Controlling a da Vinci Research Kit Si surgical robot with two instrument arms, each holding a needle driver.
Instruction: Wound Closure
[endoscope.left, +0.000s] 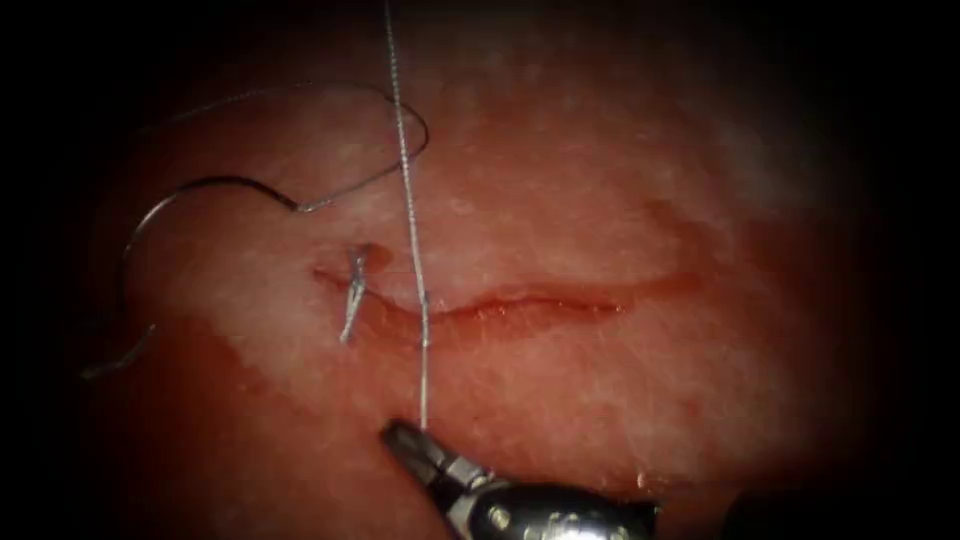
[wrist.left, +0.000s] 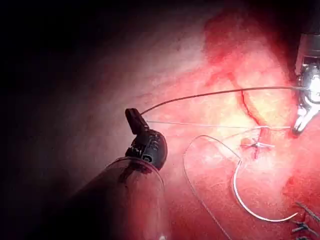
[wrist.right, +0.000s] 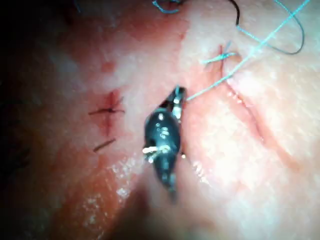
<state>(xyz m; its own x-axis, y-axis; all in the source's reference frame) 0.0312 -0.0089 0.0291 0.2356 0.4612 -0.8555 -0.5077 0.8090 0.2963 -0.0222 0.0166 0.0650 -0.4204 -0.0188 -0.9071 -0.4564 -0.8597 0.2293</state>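
A taut thread (endoscope.left: 410, 220) runs straight down the endoscope view and crosses the cut (endoscope.left: 530, 300) just right of a tied stitch (endoscope.left: 353, 290). My right tool (endoscope.left: 400, 437) comes in from the lower right on the near side of the cut, its jaws shut on the thread's near end; its tip (wrist.right: 177, 95) also holds the thread in the right wrist view. My left tool (wrist.left: 132, 120) is shut on the thread's far end. The curved needle (endoscope.left: 190, 187) lies free on the tissue far left of the cut, held by neither tool and not in the tissue.
A slack thread loop (endoscope.left: 400, 110) trails from the needle across the far tissue. Red fluid (endoscope.left: 250, 400) pools on the near left. Two older dark stitches (wrist.right: 107, 111) sit beside the right tool's shaft.
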